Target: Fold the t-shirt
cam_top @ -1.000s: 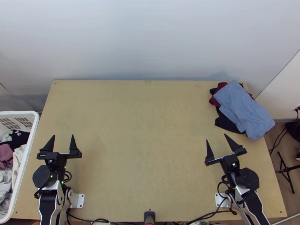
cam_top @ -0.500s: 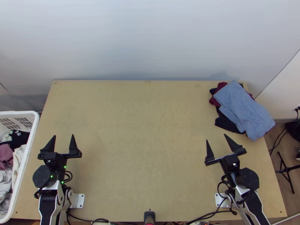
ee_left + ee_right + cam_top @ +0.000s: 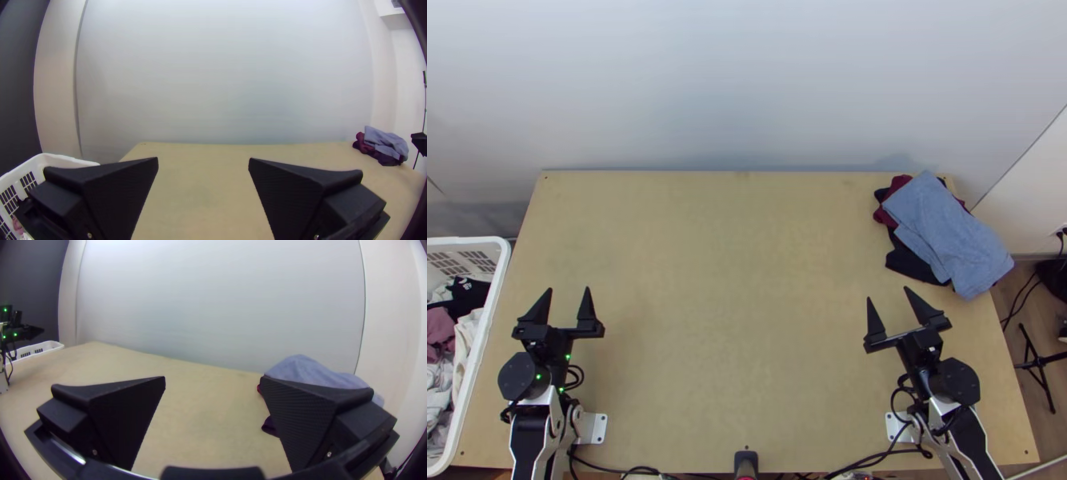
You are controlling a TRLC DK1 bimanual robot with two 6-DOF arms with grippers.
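Observation:
Over the table's lower left my left gripper [image 3: 569, 290] stands open, nothing between its fingers; the left wrist view shows the gripper [image 3: 203, 162] with its fingers wide apart. My right gripper [image 3: 889, 294] is open too, at the lower right, below the cloth pile, and in the right wrist view the gripper [image 3: 212, 380] holds nothing. A light blue cloth [image 3: 947, 232] lies loosely layered on top of dark red and black cloths [image 3: 912, 262] at the table's back right corner. Whether one of them is a t-shirt I cannot tell.
A white laundry basket [image 3: 497, 300] with several clothes, among them black, pink and white pieces, stands beside the table's left edge. The wooden table [image 3: 731, 304] stretches between the arms up to a pale wall. Cables run along the near edge.
My left gripper has shifted slightly to the right, still open. The right gripper has barely moved, tilting a little at its wrist. The cloths lie as before.

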